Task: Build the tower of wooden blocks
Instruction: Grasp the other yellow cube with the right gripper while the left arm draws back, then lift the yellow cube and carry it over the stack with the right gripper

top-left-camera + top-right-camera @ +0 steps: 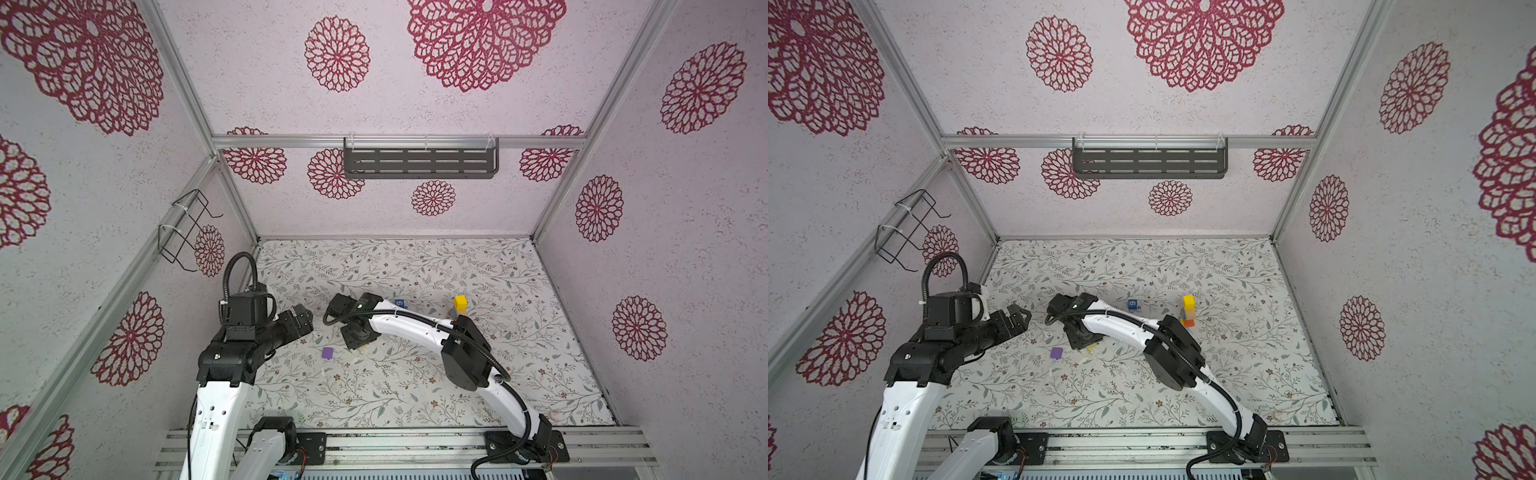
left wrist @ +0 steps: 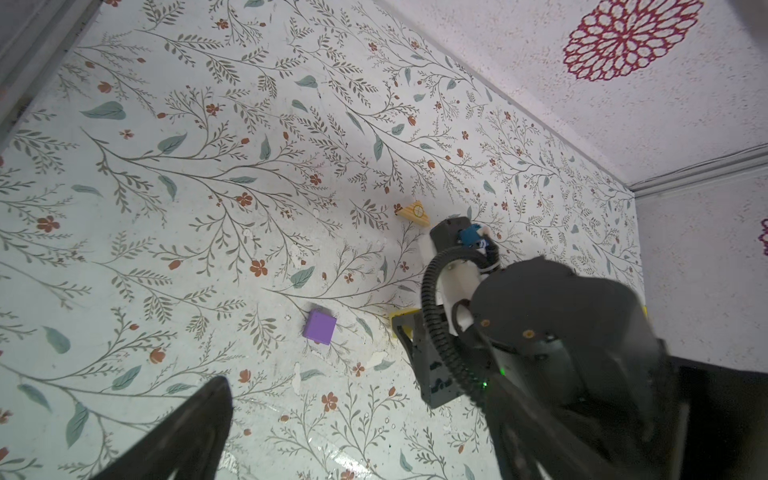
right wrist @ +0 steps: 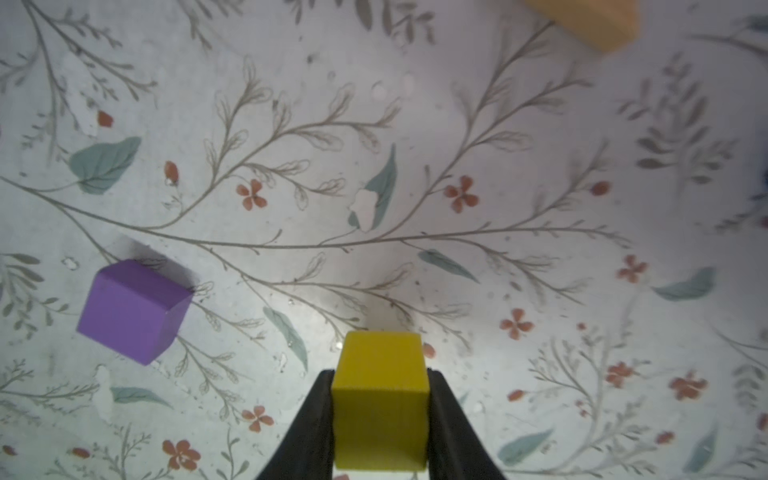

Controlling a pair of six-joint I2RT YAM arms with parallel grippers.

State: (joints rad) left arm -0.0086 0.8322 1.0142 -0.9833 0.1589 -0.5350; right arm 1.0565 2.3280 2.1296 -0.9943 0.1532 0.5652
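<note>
Twin overhead views of table [image 1: 415, 395], close wrist views sharing purple cube [image 2: 319, 327]

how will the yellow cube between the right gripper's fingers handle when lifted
The yellow cube looks rigid with flat sides, so the right gripper should seat squarely. Its smooth paint may be slightly slippery. Small, so probably light.

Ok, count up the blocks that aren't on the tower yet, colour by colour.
purple cube: 1
yellow cube, between the fingers: 1
blue cube marked 6: 1
tan wedge: 1
Total: 4
</note>
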